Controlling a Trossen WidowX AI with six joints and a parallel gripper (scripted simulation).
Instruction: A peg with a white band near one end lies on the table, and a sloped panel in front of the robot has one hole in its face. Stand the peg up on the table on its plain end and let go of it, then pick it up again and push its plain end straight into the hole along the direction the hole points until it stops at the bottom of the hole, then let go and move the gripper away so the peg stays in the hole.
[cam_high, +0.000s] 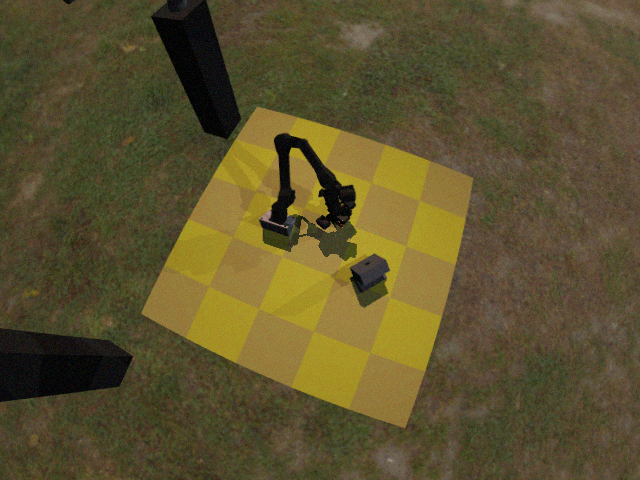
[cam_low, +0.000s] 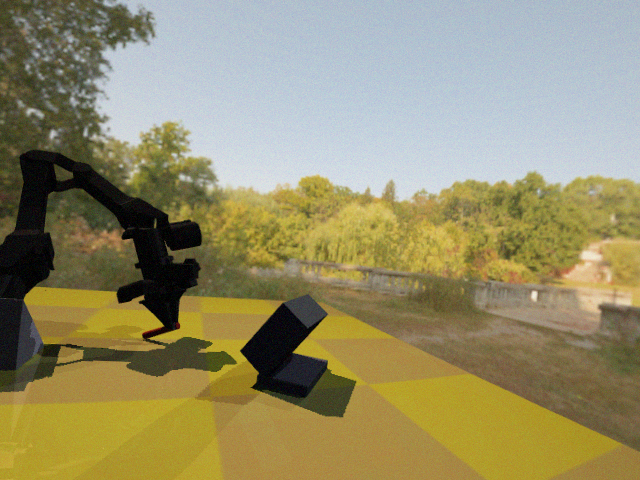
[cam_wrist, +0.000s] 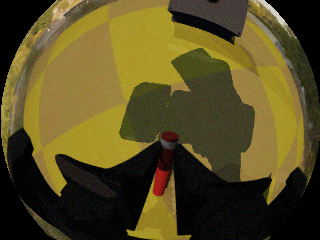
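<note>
The red peg (cam_low: 155, 331) (cam_wrist: 161, 181) is tilted, its white-banded end higher at the fingertips and its plain end lower, toward the robot's base. My gripper (cam_high: 341, 223) (cam_low: 173, 324) (cam_wrist: 168, 147) points down and is shut on the peg near the white band (cam_wrist: 168, 143). Whether the plain end touches the table is unclear. The dark sloped panel (cam_high: 376, 268) (cam_low: 273, 335) (cam_wrist: 200, 11) stands beyond the gripper, away from the base. Its hole (cam_high: 368, 264) (cam_wrist: 213, 1) shows in the top view and at the wrist view's top edge; the exterior view does not show it.
The arm's base (cam_high: 277, 222) (cam_low: 16, 335) stands on the yellow and tan checkered table (cam_high: 289, 356) (cam_low: 413, 351). The panel's foot (cam_low: 298, 373) rests on the table. Shadows of the arm lie between base and panel. Dark posts (cam_high: 199, 67) (cam_high: 62, 364) stand outside the table's edges.
</note>
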